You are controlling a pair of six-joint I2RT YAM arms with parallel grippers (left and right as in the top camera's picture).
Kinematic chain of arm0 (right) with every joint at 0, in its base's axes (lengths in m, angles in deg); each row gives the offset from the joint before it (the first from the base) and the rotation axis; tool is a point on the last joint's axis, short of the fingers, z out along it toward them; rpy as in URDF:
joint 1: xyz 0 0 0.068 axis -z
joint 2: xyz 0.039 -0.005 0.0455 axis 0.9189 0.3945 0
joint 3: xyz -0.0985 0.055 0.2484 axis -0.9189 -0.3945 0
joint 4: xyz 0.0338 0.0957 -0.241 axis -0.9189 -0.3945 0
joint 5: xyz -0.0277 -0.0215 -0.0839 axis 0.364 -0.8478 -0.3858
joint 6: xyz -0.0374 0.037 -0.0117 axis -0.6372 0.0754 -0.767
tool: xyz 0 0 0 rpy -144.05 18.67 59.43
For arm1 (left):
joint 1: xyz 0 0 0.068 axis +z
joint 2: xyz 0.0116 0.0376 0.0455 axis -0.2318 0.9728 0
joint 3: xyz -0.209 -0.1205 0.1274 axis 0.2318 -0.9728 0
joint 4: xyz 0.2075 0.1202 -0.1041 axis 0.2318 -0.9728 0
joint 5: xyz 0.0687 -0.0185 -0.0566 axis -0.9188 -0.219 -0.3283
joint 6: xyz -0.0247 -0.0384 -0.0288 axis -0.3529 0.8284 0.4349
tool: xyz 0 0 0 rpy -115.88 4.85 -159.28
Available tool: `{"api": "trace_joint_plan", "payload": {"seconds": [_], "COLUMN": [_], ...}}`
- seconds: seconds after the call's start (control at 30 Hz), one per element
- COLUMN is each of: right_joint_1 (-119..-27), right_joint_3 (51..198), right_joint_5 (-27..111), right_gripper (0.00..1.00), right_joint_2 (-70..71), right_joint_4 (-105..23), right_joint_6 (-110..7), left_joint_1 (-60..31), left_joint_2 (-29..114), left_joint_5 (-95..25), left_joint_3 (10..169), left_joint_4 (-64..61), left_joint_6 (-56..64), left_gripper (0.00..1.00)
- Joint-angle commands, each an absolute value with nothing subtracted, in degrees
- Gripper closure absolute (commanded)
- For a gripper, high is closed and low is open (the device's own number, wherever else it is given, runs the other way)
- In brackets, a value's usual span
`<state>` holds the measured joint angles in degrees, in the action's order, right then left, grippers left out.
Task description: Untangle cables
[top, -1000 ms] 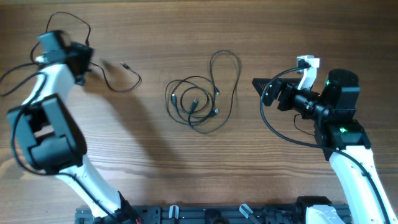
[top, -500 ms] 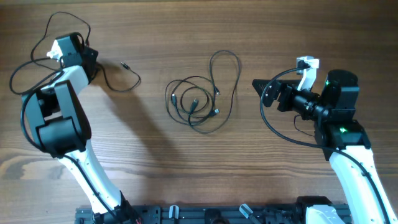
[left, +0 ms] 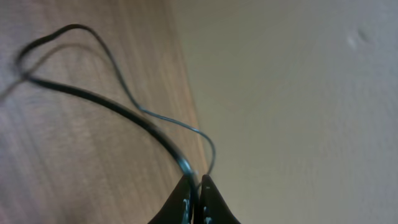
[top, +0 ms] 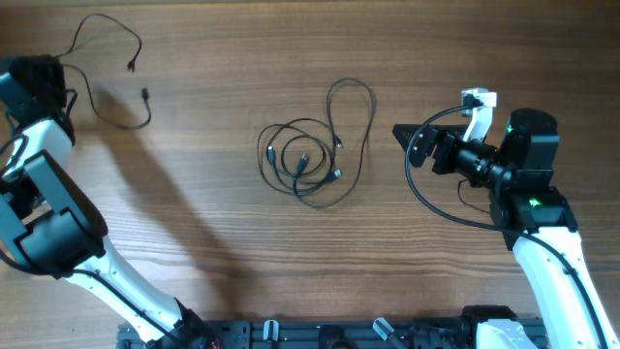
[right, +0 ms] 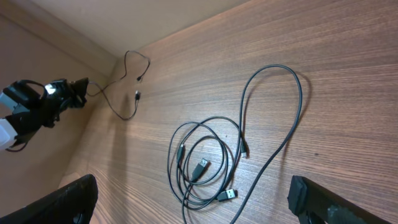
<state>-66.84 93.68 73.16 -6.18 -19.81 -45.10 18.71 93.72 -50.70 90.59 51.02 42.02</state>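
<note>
left pincer [left: 198, 194]: narrow. its two tips are pinched shut on a thin black single cable [left: 134, 116], with no gap between them in your left wrist view. from overhead, this pincer sits at the far left edge of the worktop [top: 291, 262].

single cable: two strands come out from between the left pincer's tips. one arcs away from the pincer and curls back. the other dips past it and then rises. both finish in small plug ends [top: 144, 94] that lie free a little beyond the pincer, on the side toward your right arm. the wrist view is blurred, so you cannot tell whether the strands rest on the wood or hang just above it.

beyond the left pincer: the worktop's edge, then a pale plain surface [left: 298, 93].

right pincer [right: 193, 182]: wide and holding nothing. its fingers show in the two lower corners of the right wrist view, with bare wood and cable between them.

bundle of cables [top: 302, 165]: straight ahead of the right pincer and apart from its tips. it is several overlapping black rings lying flat on the worktop, with small silvery plugs inside the rings.

long loop [right: 277, 66]: it reaches out of the bundle. it is the part nearest the right pincer, near it but not touching.

bundle and single cable: well apart, with open wood between them. the bundle lies much closer to the right pincer than to the left.
</note>
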Motion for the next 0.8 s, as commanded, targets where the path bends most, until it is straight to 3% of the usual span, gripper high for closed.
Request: {"api": "trace_joint_plan", "payload": {"seconds": [0.0,0.03,0.1,0.23,0.37,0.47,0.63,0.7,0.77], "right_joint_1": [-67.15,-67.15,-67.15,-67.15,-67.15,-67.15,-67.15,-67.15,-67.15], "right_joint_3": [94.9,94.9,94.9,94.9,94.9,94.9,94.9,94.9,94.9], "right_joint_5": [74.01,74.04,74.04,74.04,73.99,72.81,72.33,72.33,72.33], "right_gripper": [0.0,0.0,0.0,0.0,0.0,0.0,0.0,0.0,0.0], "right_joint_2": [-5.91,-5.91,-5.91,-5.91,-5.91,-5.89,-5.91,-5.91,-5.91], "right_joint_4": [-19.43,-19.48,-19.46,-19.46,-19.46,-19.3,-19.26,-19.35,-19.35], "right_joint_6": [-45.47,-45.47,-45.25,-45.27,-45.29,-45.45,-45.75,-45.75,-45.77], "left_joint_1": [17.95,17.56,17.23,17.51,16.75,13.88,5.05,2.93,2.06], "left_joint_2": [93.54,93.76,93.58,90.42,87.7,88.16,88.89,89.34,89.67], "left_joint_5": [-52.21,-52.15,-51.84,-49.76,-49.15,-49.63,-67.42,-69.61,-69.74], "left_joint_3": [90.74,90.74,90.74,93.01,104.31,104.75,98.65,96.82,95.18], "left_joint_4": [47.55,46.72,45.45,37.27,4.27,-10.72,-15.6,-14.81,-12.52], "left_joint_6": [35.68,31.09,24.97,20.44,12.79,10.28,8.4,8.4,8.38], "left_gripper": [0.89,0.52,0.0,0.0,0.0,0.0,0.0,0.08,0.29]}}
